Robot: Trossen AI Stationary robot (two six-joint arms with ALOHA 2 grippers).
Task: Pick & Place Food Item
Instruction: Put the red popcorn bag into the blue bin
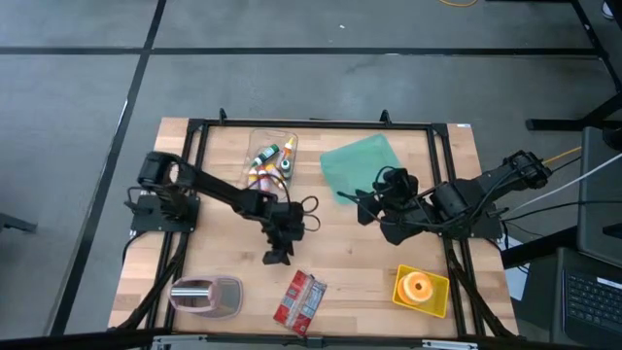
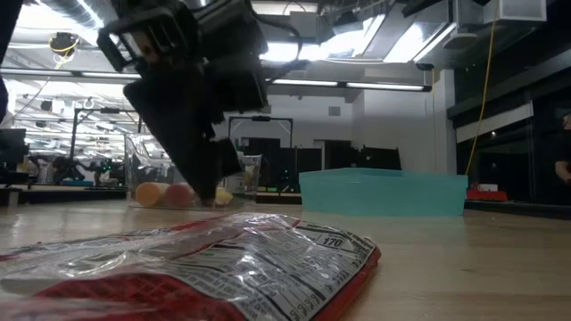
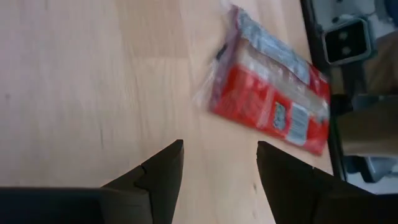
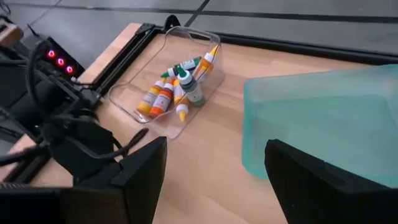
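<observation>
The worktop (image 1: pixel 340 253) carries a teal bin (image 1: pixel 358 165) near its far edge, beside a clear tray (image 1: pixel 274 160) of small bottles. The red snack packet (image 1: pixel 299 298) lies flat near the front edge, touching nothing. The left gripper (image 1: pixel 276 255) hangs just short of it, fingers apart, grasping nothing. The right gripper (image 1: pixel 369 207) waits spread wide by the bin. The packet looks light, crinkly and slippery; pinching across its narrow middle seems safest.

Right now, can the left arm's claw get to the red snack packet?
Probably yes. The left claw hangs open over bare table, with the red snack packet lying flat close by and nothing between them. The right claw waits off by the teal bin.
</observation>
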